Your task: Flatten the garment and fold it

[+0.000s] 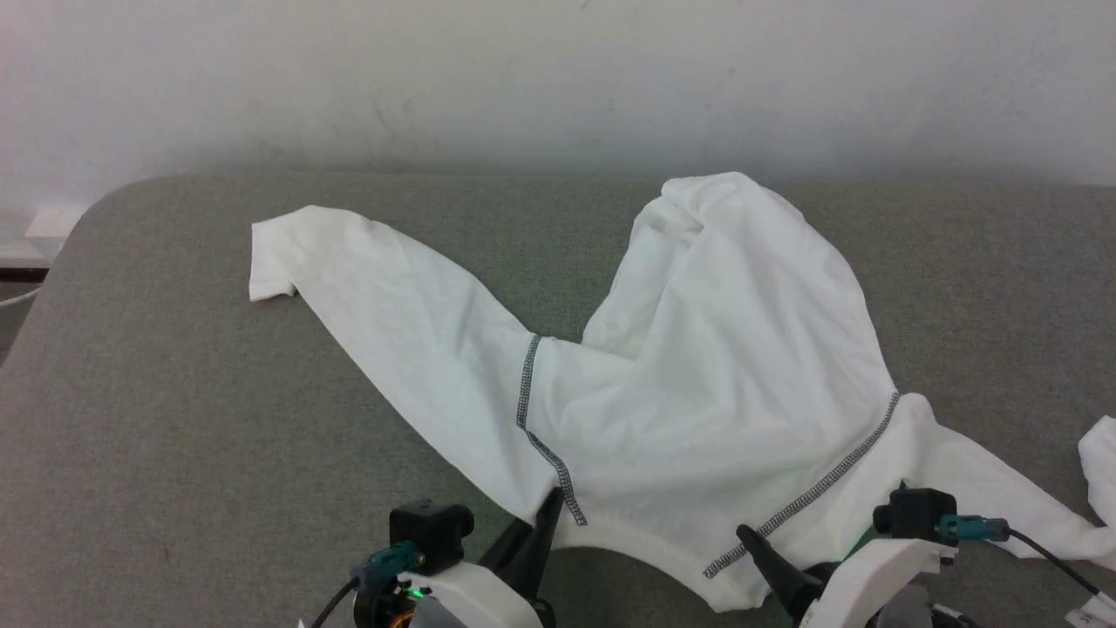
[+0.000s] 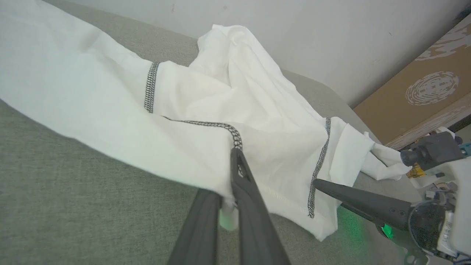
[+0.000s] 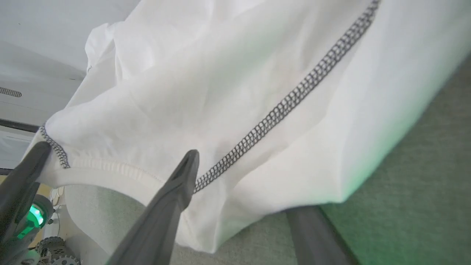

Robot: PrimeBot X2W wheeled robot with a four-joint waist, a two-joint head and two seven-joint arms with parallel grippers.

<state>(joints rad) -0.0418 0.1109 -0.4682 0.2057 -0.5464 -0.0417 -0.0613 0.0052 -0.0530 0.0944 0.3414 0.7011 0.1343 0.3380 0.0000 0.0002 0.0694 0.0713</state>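
Note:
The garment (image 1: pixel 715 366), a white shirt with dark zigzag seams, lies crumpled on the grey table, one part stretched to the far left and another bunched at the back. My left gripper (image 1: pixel 552 504) is shut on the garment's neckline edge, right where a zigzag seam ends (image 2: pixel 235 154). My right gripper (image 1: pixel 776 558) stands open at the other shoulder seam. In the right wrist view one of its fingers (image 3: pixel 184 173) lies over the garment (image 3: pixel 228 92), and the other runs under the fabric's edge. The neckline curves between the two grippers.
The grey padded table (image 1: pixel 174 419) has a rounded far-left corner and ends at a pale wall (image 1: pixel 558 78). A further bit of white fabric (image 1: pixel 1100 462) shows at the right edge. A brown cardboard panel (image 2: pixel 423 92) stands beyond the table's right end.

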